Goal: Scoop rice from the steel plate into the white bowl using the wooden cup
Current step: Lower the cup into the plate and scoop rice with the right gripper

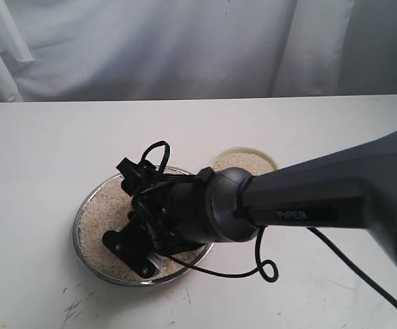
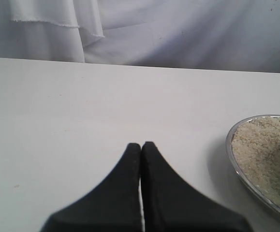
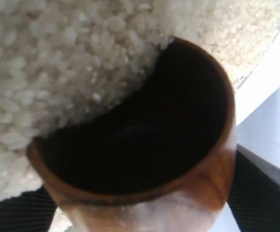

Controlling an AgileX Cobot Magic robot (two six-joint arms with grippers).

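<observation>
The right tool is clamped on the cup, its dark pads pressing the wooden wall from two sides. The cup is tipped mouth forward, with its leading lip pushed into the rice. Grains crowd over that lip and onto the edge of the dark inside, most of which shows bare.

In the exterior view this tool hangs low over the plate, angled down into it, and its own bulk hides the cup there. Rice covers the plate all round the tool, out to the thin rim. Behind the tool, just past its wrist on the far side of the arm, stands the bowl, close beside the plate. The arm hides whether the two touch. The bowl holds rice nearly to its rim. A black cable droops from the arm behind the tool and curls in a loop on the tabletop.

The left tool is closed, its two black fingers pressed flat together with nothing between them. It sits high over bare tabletop. Ahead of it and off to one side, apart from its tips, a stretch of the plate's rim shows, with rice heaped inside. Straight ahead of the tool, past the tabletop's far edge, hangs a pale cloth.
</observation>
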